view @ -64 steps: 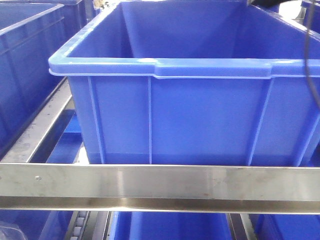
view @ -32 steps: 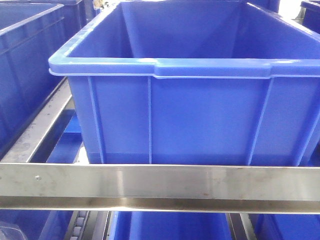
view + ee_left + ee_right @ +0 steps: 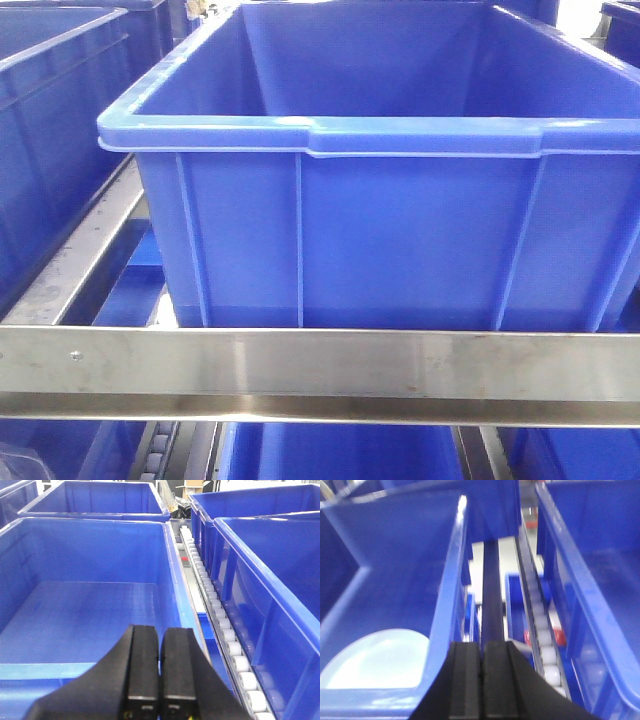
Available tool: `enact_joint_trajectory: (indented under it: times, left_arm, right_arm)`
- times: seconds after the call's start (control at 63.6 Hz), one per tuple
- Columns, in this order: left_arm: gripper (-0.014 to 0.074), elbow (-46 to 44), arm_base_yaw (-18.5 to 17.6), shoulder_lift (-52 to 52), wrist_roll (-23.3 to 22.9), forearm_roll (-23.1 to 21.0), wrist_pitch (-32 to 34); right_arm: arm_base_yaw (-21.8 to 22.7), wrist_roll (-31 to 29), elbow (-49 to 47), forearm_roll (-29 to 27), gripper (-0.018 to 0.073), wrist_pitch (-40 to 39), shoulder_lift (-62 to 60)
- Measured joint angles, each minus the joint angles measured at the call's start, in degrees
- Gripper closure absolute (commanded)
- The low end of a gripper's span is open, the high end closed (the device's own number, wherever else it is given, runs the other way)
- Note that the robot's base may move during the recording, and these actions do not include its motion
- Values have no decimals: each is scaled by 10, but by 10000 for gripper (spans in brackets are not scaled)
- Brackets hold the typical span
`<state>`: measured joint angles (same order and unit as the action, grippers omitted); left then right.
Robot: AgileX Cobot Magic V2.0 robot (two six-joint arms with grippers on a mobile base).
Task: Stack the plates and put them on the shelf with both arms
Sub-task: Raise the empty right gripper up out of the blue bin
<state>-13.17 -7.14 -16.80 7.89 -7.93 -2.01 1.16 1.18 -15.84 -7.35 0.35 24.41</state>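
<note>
A pale, glossy plate [image 3: 375,662] lies on the floor of a blue crate [image 3: 445,605] in the right wrist view, partly cut off by the crate's near rim; whether it is one plate or a stack I cannot tell. My right gripper [image 3: 481,645] is shut and empty, just right of that crate's wall, above the gap between crates. My left gripper [image 3: 160,630] is shut on nothing, hovering over the near right rim of another blue crate [image 3: 75,610] with a bare floor. The shelf's steel front rail [image 3: 300,365] crosses the front view; neither gripper shows there.
A big blue crate [image 3: 400,240] stands on the rack behind the rail, with more crates to its left [image 3: 50,150]. A steel side rail [image 3: 80,260] runs back on the left. White roller tracks [image 3: 220,625] [image 3: 545,640] run between crates, and blue crates [image 3: 270,580] flank the right.
A dark cable or arm part at the right edge and top of the front view one second ago has left the frame. My right gripper moved.
</note>
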Motion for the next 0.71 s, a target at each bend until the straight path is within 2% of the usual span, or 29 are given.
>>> enact_joint_trajectory:
  times: [0.141, 0.566, 0.707]
  left_arm:
    - [516, 0, 0, 0, 0, 0, 0]
    - [516, 0, 0, 0, 0, 0, 0]
    - [516, 0, 0, 0, 0, 0, 0]
  right_arm:
    - [0, 0, 5, 0, 504, 5, -35]
    - [0, 0, 8, 0, 504, 10, -38]
    - [0, 0, 39, 0, 504, 1, -59]
